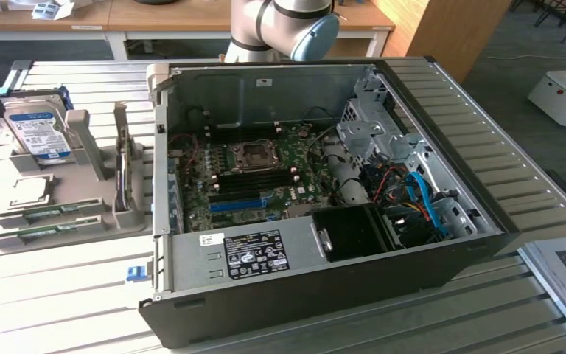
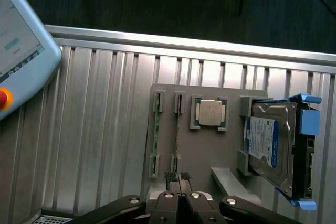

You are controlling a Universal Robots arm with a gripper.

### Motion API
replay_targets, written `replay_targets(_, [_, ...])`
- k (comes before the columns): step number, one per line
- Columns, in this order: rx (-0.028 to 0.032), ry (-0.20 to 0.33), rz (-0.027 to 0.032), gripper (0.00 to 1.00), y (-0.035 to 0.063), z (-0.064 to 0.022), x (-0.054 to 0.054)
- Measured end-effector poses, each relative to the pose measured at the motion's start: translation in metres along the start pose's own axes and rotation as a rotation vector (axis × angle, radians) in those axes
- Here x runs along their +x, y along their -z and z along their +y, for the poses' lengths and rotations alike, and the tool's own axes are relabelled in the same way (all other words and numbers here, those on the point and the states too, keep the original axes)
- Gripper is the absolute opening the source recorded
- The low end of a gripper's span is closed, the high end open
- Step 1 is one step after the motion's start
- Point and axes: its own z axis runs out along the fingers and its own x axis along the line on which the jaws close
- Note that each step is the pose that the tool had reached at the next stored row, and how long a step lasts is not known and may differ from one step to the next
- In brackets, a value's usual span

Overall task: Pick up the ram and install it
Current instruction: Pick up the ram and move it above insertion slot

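Shut claw poised over the ram holder
Claw (image 2: pixel 177 176) tips pressed together, empty, above the holder's (image 2: pixel 210 150) edge; ram (image 2: pixel 155 137) stands edgewise in its clips just beyond. Likely best: straddle its thin edge mid-length, square to it, lift straight.

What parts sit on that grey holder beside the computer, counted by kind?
Long thin green ram sticks: 2
Square silver processor chip: 1
Boxy silver hard drive, blue-white label: 1
Upright expansion card: 1
Total: 5
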Motion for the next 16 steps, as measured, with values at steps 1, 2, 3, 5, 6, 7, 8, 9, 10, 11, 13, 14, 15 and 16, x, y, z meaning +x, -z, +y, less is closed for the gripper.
replay_targets(1, [-0.0001, 0.0, 0.0, 0.1, -0.0009, 0.0, 0.0])
replay_targets(2, [-0.0003, 0.0, 0.0001, 0.1, -0.002, 0.0, 0.0])
replay_targets(3, [-0.0003, 0.0, 0.0001, 0.1, -0.0032, -0.0001, 0.0])
replay_targets(5, [-0.0003, 0.0, 0.0001, 0.1, -0.0057, -0.0002, 0.0])
replay_targets(6, [-0.0003, 0.0, 0.0001, 0.1, -0.0068, -0.0002, 0.0])
replay_targets(7, [-0.0002, 0.0, 0.0001, 0.1, -0.008, -0.0003, 0.0])
replay_targets(8, [-0.0003, 0.0, 0.0002, 0.1, -0.0093, -0.0003, 0.0])
replay_targets(9, [-0.0003, 0.0, 0.0001, 0.1, -0.0105, -0.0004, 0.0])
replay_targets(10, [-0.0003, 0.0, 0.0001, 0.1, -0.0117, -0.0004, 0.0])
replay_targets(11, [-0.0003, 0.0, 0.0001, 0.1, -0.013, -0.0004, 0.0])
replay_targets(13, [-0.0003, 0.0, 0.0001, 0.1, -0.0151, -0.0005, 0.0])
replay_targets(14, [-0.0003, 0.0, 0.0001, 0.1, -0.0162, -0.0005, -0.001])
replay_targets(15, [-0.0004, 0.0, 0.0002, 0.1, -0.0174, -0.0006, -0.001])
replay_targets(16, [-0.0004, 0.0, 0.0002, 0.1, -0.0186, -0.0006, -0.001])
